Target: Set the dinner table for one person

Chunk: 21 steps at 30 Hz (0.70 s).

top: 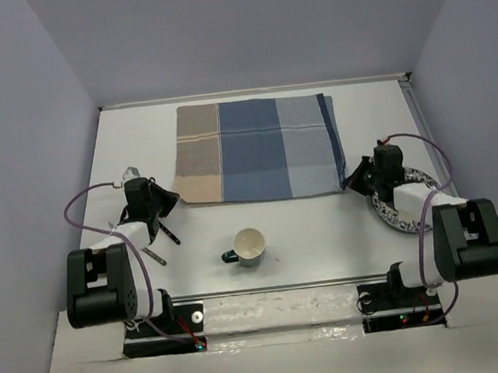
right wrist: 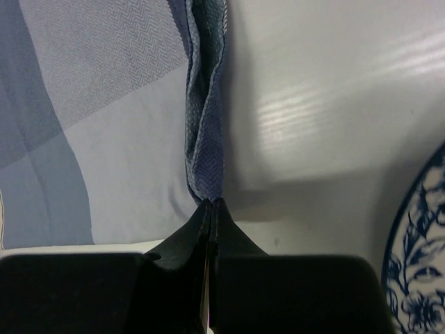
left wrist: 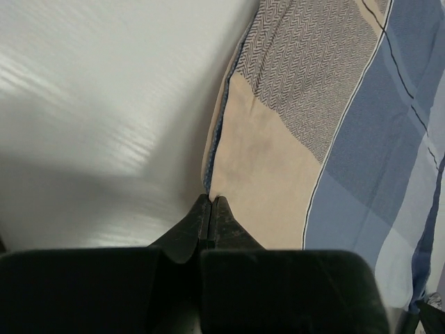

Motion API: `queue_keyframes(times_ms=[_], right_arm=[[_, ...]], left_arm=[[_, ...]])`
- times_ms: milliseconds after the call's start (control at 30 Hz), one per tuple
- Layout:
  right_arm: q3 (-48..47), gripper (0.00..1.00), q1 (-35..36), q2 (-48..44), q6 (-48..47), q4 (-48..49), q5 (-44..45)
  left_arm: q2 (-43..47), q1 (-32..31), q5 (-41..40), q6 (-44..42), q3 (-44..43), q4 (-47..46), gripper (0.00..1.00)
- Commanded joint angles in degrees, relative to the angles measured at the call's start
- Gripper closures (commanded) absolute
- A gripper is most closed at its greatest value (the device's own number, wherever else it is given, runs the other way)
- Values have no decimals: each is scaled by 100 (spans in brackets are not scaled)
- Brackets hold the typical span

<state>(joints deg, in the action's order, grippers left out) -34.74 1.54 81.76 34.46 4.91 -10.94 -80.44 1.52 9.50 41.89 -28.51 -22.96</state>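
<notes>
The blue-and-tan patchwork placemat (top: pixel 259 150) lies flat on the far middle of the white dinner table (top: pixel 325 232). My left gripper (top: pixel 172 203) is shut on the placemat's near left corner; in the left wrist view its tips (left wrist: pixel 211 198) pinch the tan edge of the cloth (left wrist: pixel 278 160). My right gripper (top: pixel 351 178) is shut on the near right corner; in the right wrist view its tips (right wrist: pixel 211 202) pinch the bunched blue edge (right wrist: pixel 205 125).
A cream cup (top: pixel 250 244) with a dark green handle stands upright at the near middle. A blue-patterned plate (top: pixel 392 211) sits under my right arm and shows in the right wrist view (right wrist: pixel 417 278). Cutlery (top: pixel 156 252) lies by my left arm.
</notes>
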Motion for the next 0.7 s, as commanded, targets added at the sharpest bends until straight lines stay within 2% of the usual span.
queue_keyframes(times_ms=[0, 133, 533, 633, 667], right_arm=[[503, 100, -22, -661, 245, 265, -48], [863, 100, -22, -1353, 517, 125, -119], [1373, 100, -22, -2919, 913, -1052, 680], [1470, 98, -22, -3157, 922, -1141, 795], [1496, 95, -22, -3174, 931, -1176, 847]], left_arm=[[687, 33, -299, 39, 364, -130, 100], [1206, 50, -387, 21, 829, 116, 100], [2647, 59, -405, -76, 1506, 890, 100], [2832, 50, -282, -23, 1656, 925, 92], [2963, 50, -256, -14, 1682, 977, 87]])
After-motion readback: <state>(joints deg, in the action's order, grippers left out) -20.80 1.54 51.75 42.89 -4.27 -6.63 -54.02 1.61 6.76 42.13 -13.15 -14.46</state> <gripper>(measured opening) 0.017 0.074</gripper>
